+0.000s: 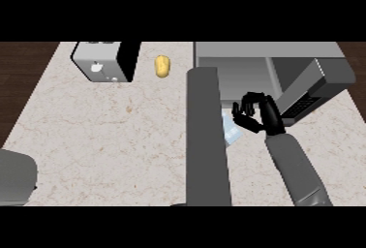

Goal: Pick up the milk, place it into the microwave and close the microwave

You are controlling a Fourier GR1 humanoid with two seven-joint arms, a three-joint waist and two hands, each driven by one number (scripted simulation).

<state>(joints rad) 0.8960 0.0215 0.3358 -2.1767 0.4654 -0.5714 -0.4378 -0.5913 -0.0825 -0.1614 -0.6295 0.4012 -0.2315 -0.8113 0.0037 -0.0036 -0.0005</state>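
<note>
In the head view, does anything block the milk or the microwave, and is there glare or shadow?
Head view: flat, even light, no glare; the microwave cavity is darker. The microwave's open grey door crosses the middle, hiding part of the counter; the right hand partly covers the pale carton.

From my feed I count one microwave (271, 65), one toaster (103, 60), one yellowish potato-looking thing (163, 66), one milk carton (230, 130), and just one hand (257, 114) showing.

Soft, even light falls on the pale desk (107, 135), without glare or strong shadows, while the open microwave (236, 72) stays dim grey inside.
</note>
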